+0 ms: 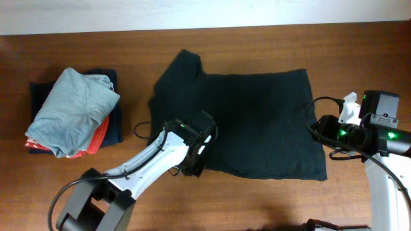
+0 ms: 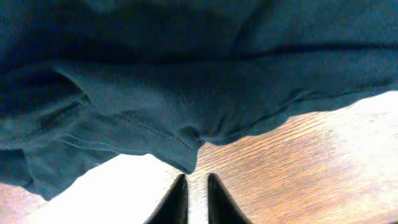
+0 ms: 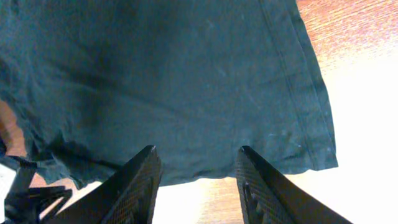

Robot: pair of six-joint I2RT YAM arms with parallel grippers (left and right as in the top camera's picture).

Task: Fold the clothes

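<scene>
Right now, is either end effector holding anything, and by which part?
Nothing that shows. The right end effector hangs open over the black T-shirt; the left end effector sits nearly closed just off its hem, no fabric between the fingers.

Bare wood of the table [image 1: 270,199] runs near and far of the T-shirt [image 1: 257,122]; a garment stack [image 1: 74,112] blocks the left.

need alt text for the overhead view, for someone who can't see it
A black T-shirt lies spread out on a wooden table, the left gripper over its near-left edge and the right gripper at its right edge. A stack of folded garments topped by a light grey-blue one sits at the table's left.
</scene>
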